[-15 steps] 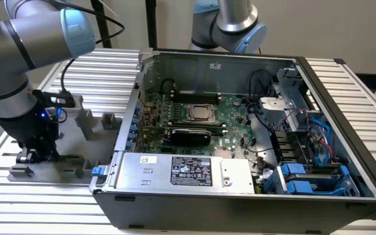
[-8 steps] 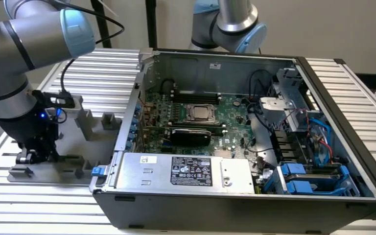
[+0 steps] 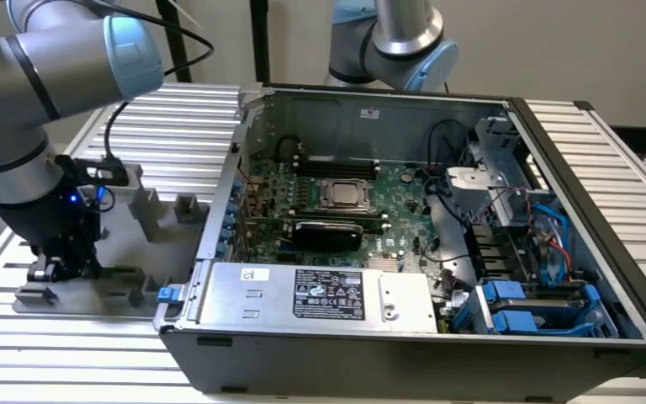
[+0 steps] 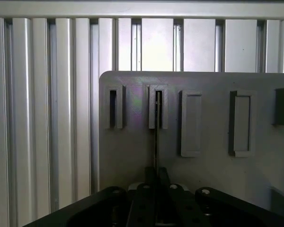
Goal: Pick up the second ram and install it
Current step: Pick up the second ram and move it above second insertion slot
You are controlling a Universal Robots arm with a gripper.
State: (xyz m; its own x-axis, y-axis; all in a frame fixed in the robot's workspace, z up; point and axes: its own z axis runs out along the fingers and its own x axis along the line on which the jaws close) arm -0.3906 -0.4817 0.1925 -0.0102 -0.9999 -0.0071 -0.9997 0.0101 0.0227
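Status: early, grasp stage. The arm's black two-finger gripper (image 3: 60,268) is down over the flat gray plastic fixture plate (image 3: 132,290) on the ribbed aluminium table (image 3: 166,118), at the exterior view's left, well apart from the open black computer case (image 3: 548,168). In the wrist view the second ram (image 4: 156,132) shows edge-on as a thin dark line, a slim board strip standing upright. Its far end sits in a raised gray slotted block (image 4: 151,111) and its near end runs in between the fingertips of the gripper (image 4: 156,171). The fingers look pressed together on the strip with no gap visible either side, so I read it as pinching the ram. The ram is not lifted: it looks seated in its slot. The neighbouring slotted block (image 4: 112,109) looks empty, and two plain rectangular blocks (image 4: 191,123) stand beside it. In the case, the large green motherboard (image 3: 396,189) with its square metal processor socket (image 3: 343,195) is exposed; can't tell from here which memory slots are populated. Done: gripper on the part. Left: lift out of the fixture, carry to the case, seat it in a slot.
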